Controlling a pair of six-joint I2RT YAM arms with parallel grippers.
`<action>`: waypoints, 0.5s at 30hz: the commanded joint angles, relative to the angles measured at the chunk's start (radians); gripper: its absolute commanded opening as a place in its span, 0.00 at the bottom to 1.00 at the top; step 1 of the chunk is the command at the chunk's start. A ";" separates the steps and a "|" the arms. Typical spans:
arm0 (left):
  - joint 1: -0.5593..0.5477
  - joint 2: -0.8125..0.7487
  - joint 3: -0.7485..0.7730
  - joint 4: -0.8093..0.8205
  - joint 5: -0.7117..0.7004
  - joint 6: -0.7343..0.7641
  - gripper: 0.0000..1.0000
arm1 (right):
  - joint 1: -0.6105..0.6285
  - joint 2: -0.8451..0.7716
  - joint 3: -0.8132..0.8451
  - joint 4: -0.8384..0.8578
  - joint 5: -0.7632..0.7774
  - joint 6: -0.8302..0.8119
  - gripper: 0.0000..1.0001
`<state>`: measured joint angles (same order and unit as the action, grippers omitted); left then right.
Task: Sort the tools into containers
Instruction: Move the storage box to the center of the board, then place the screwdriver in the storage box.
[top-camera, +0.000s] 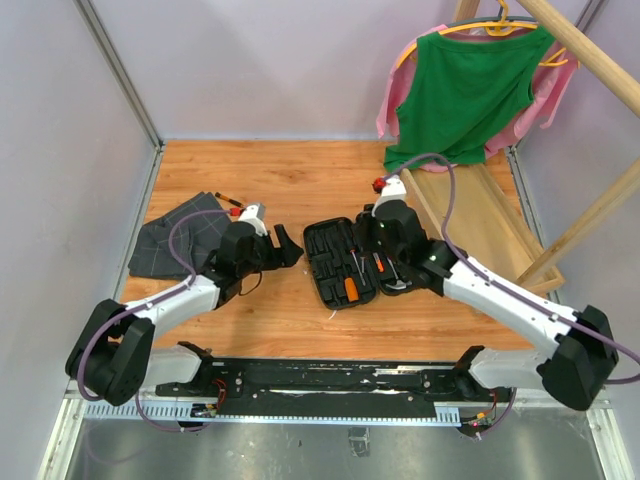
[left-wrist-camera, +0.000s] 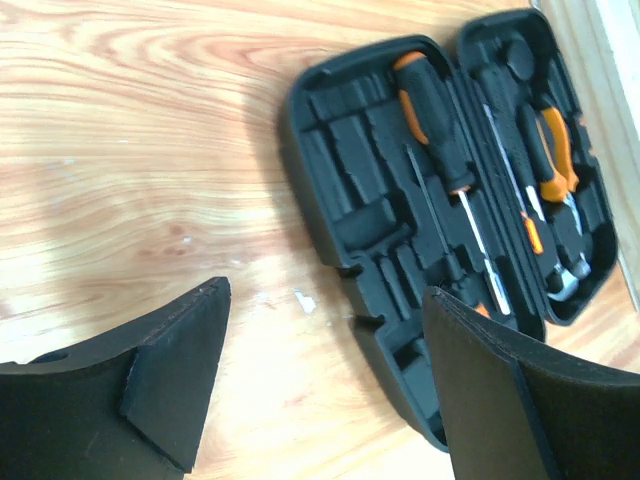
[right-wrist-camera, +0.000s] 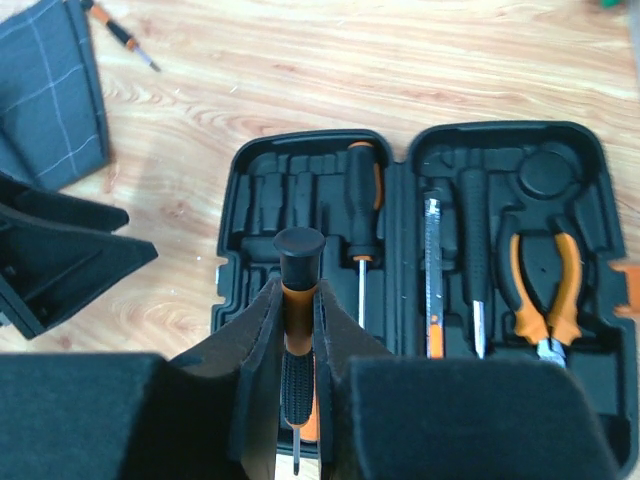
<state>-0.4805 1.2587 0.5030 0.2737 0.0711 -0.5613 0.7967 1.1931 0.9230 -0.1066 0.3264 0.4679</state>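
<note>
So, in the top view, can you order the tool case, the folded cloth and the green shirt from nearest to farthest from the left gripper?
1. Tool case: just right of the left gripper.
2. Folded cloth: on its left, beside the arm.
3. Green shirt: hanging at the back right.

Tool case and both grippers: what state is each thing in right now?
tool case, open, lying flat on the table.
right gripper, shut on the black-and-orange screwdriver, over the case.
left gripper, open, empty.
pliers, seated in their slot in the case.
loose screwdriver, lying on the table by the cloth.
cloth, folded, lying flat.
</note>
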 joint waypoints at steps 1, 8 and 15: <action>0.054 -0.044 -0.030 -0.037 -0.086 0.022 0.81 | -0.041 0.112 0.113 -0.050 -0.161 -0.061 0.02; 0.079 -0.071 -0.070 -0.032 -0.150 0.055 0.81 | -0.079 0.325 0.277 -0.124 -0.293 -0.096 0.01; 0.079 -0.072 -0.107 0.012 -0.173 0.055 0.81 | -0.096 0.509 0.396 -0.167 -0.358 -0.119 0.01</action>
<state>-0.4068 1.2011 0.4110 0.2440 -0.0601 -0.5262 0.7200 1.6356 1.2560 -0.2195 0.0315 0.3756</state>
